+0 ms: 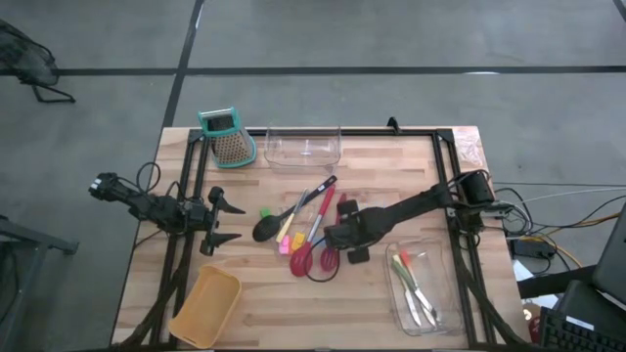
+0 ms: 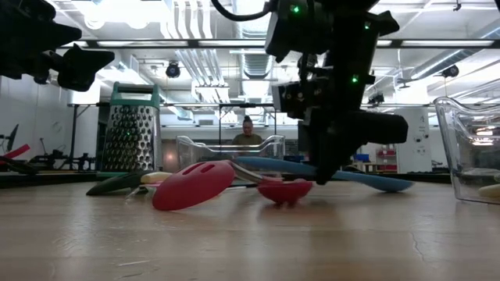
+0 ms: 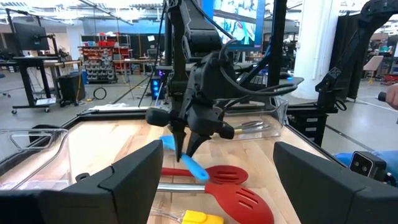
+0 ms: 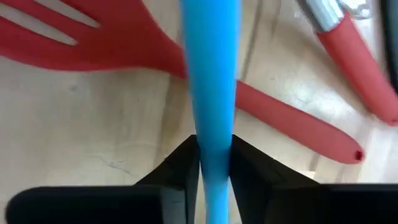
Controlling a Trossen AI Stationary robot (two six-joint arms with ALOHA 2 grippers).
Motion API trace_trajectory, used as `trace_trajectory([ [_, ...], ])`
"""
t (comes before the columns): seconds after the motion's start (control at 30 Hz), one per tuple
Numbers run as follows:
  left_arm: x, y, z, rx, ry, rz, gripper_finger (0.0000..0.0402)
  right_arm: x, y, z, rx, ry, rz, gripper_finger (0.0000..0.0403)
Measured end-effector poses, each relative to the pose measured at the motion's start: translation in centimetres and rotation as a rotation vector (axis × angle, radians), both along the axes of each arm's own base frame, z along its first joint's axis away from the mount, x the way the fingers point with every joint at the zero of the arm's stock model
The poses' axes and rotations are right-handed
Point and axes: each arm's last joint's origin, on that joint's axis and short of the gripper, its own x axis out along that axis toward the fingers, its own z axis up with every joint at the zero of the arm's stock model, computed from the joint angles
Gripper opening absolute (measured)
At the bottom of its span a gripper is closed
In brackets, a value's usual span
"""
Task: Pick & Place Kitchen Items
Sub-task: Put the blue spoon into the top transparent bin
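Note:
My right gripper (image 1: 337,237) stands over the utensil pile at the table's middle, shut on a blue spoon (image 2: 367,179). The pile holds a black ladle (image 1: 268,229), two red spoons (image 1: 302,260), a pale-yellow-handled tool (image 1: 320,213), yellow and pink pieces (image 1: 286,242) and a green piece (image 1: 264,212). One slotted red spoon (image 4: 93,46) lies on the wood under the blue handle. My left gripper (image 1: 230,222) is open and empty left of the pile; its fingers show in its wrist view (image 3: 217,205). My right gripper pinches the blue spoon's handle (image 4: 214,134) between its two fingers. The fingers (image 3: 184,144) come from above, pointing down, and lie across the handle. The spoon is tilted, low over the red spoons; I cannot tell whether its lower end (image 3: 200,174) touches anything.
A clear bin (image 1: 303,147) stands at the far edge, with a teal-topped grater (image 1: 227,137) to its left. A second clear bin (image 1: 421,286) with several utensils is at the near right. A tan bin (image 1: 207,305) is at the near left. A person (image 2: 248,133) shows beyond the table.

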Motion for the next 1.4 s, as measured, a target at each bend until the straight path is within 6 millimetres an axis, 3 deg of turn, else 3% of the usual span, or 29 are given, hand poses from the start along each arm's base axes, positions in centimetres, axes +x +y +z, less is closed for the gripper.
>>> trace_trajectory([
  [0.17,0.0,0.0,0.0,0.0,0.0,0.0,0.0312,0.1,0.1,0.2,0.052,-0.001,-0.001,0.0054],
  [0.37,0.0,0.0,0.0,0.0,0.0,0.0,0.0312,0.5,0.0,1.0,0.064,-0.005,-0.013,0.0073],
  [0.77,0.0,0.0,0.0,0.0,0.0,0.0,0.0312,2.8,-2.4,5.5,0.033,-0.057,-0.006,0.0062],
  [0.97,0.0,0.0,0.0,0.0,0.0,0.0,0.0312,4.4,-5.2,9.5,-0.04,-0.154,-0.03,0.0064],
  [1.17,0.0,0.0,0.0,0.0,0.0,0.0,0.0312,6.2,-9.5,15.4,-0.079,-0.356,-0.096,0.0059],
  [1.4,0.0,0.0,0.0,0.0,0.0,-0.001,0.0312,7.3,-15.5,22.1,-0.123,-0.762,-0.178,0.0064],
])
